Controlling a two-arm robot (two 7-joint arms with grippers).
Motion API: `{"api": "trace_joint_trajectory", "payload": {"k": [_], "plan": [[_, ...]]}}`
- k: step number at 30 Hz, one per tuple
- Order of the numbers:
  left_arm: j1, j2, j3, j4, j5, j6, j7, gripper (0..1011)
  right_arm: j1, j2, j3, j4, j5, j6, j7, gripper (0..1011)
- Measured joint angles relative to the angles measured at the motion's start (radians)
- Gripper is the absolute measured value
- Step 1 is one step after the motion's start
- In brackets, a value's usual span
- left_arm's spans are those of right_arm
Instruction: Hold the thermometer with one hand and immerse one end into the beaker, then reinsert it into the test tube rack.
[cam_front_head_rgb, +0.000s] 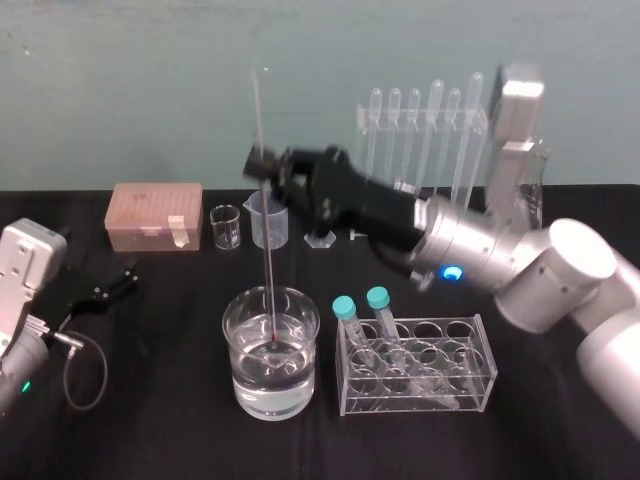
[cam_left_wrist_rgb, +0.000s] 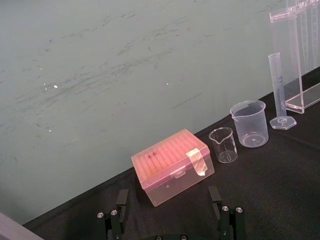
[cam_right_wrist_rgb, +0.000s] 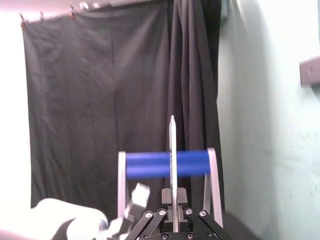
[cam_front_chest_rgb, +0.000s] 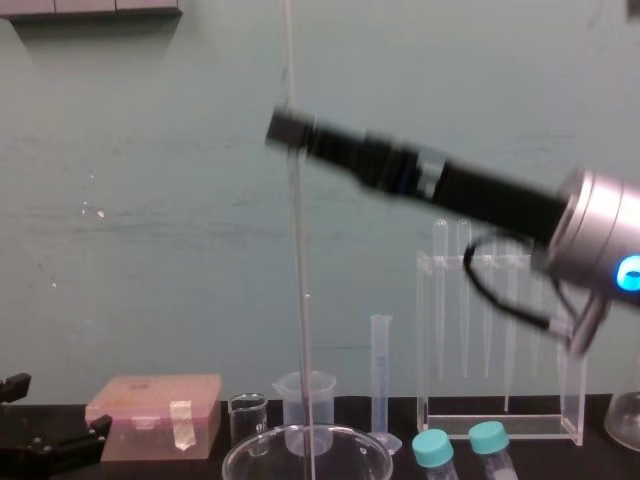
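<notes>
Soft, even room light, black tablecloth (cam_front_head_rgb: 150, 420) swallowing shadows, glints on the beaker (cam_front_head_rgb: 300, 372) rim, my right gripper (cam_front_head_rgb: 262, 163) and pinched thermometer (cam_front_head_rgb: 268, 262) motion-smeared, blown-out white beside my wrist view's curtain (cam_right_wrist_rgb: 100, 90).

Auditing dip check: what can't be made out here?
- Long thin glass thermometer: marks too small, head view.
- Wide clear glass beaker: base cut off, chest view's edge.
- Tall clear acrylic test tube rack: lower part behind right gripper, head view.
- Parked left gripper: cut off, chest view's edge.

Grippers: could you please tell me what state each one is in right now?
Left gripper: open, empty.
Right gripper: shut on the thermometer, its tip in the beaker.
</notes>
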Motion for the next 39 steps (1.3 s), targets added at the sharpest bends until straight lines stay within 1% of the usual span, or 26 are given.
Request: {"api": "trace_joint_trajectory", "payload": {"k": [1,4,5,9,10,13,14,16,17,19,20,22,23,26,27,29,30,33,34,39], "plan": [[0.0,0.0,0.0,0.0,0.0,0.0,0.0,1008,0.008,0.007,0.012,-0.025,0.023,0.012,0.002,55],[0.0,0.0,0.0,0.0,0.0,0.0,0.0,1008,0.02,0.016,0.03,-0.056,0.056,0.025,0.005,55],[0.0,0.0,0.0,0.0,0.0,0.0,0.0,1008,0.028,0.022,0.043,-0.076,0.079,0.034,0.007,55],[0.0,0.0,0.0,0.0,0.0,0.0,0.0,1008,0.052,0.039,0.078,-0.123,0.124,0.042,0.008,55],[0.0,0.0,0.0,0.0,0.0,0.0,0.0,1008,0.061,0.05,0.092,-0.138,0.133,0.041,0.003,55],[0.0,0.0,0.0,0.0,0.0,0.0,0.0,1008,0.072,0.069,0.11,-0.156,0.134,0.034,-0.014,55],[0.0,0.0,0.0,0.0,0.0,0.0,0.0,1008,0.076,0.085,0.123,-0.166,0.129,0.024,-0.032,55],[0.0,0.0,0.0,0.0,0.0,0.0,0.0,1008,0.077,0.103,0.135,-0.172,0.121,0.017,-0.052,55],[0.0,0.0,0.0,0.0,0.0,0.0,0.0,1008,0.073,0.121,0.148,-0.178,0.113,0.011,-0.076,55],[0.0,0.0,0.0,0.0,0.0,0.0,0.0,1008,0.063,0.14,0.163,-0.183,0.106,0.007,-0.1,55],[0.0,0.0,0.0,0.0,0.0,0.0,0.0,1008,0.05,0.158,0.177,-0.19,0.101,0.006,-0.125,55],[0.0,0.0,0.0,0.0,0.0,0.0,0.0,1008,0.028,0.177,0.19,-0.199,0.096,0.007,-0.15,55],[0.0,0.0,0.0,0.0,0.0,0.0,0.0,1008,0.003,0.196,0.202,-0.208,0.092,0.01,-0.172,55],[0.0,0.0,0.0,0.0,0.0,0.0,0.0,1008,-0.038,0.222,0.219,-0.224,0.089,0.016,-0.2,55],[0.0,0.0,0.0,0.0,0.0,0.0,0.0,1008,-0.067,0.237,0.229,-0.237,0.088,0.019,-0.216,55],[0.0,0.0,0.0,0.0,0.0,0.0,0.0,1008,-0.099,0.252,0.239,-0.251,0.088,0.024,-0.23,55],[0.0,0.0,0.0,0.0,0.0,0.0,0.0,1008,-0.134,0.266,0.249,-0.265,0.089,0.03,-0.242,55],[0.0,0.0,0.0,0.0,0.0,0.0,0.0,1008,-0.178,0.286,0.261,-0.285,0.089,0.036,-0.256,55],[0.0,0.0,0.0,0.0,0.0,0.0,0.0,1008,-0.205,0.296,0.266,-0.295,0.085,0.039,-0.264,55],[0.0,0.0,0.0,0.0,0.0,0.0,0.0,1008,-0.263,0.316,0.282,-0.312,0.073,0.045,-0.286,55]]}}
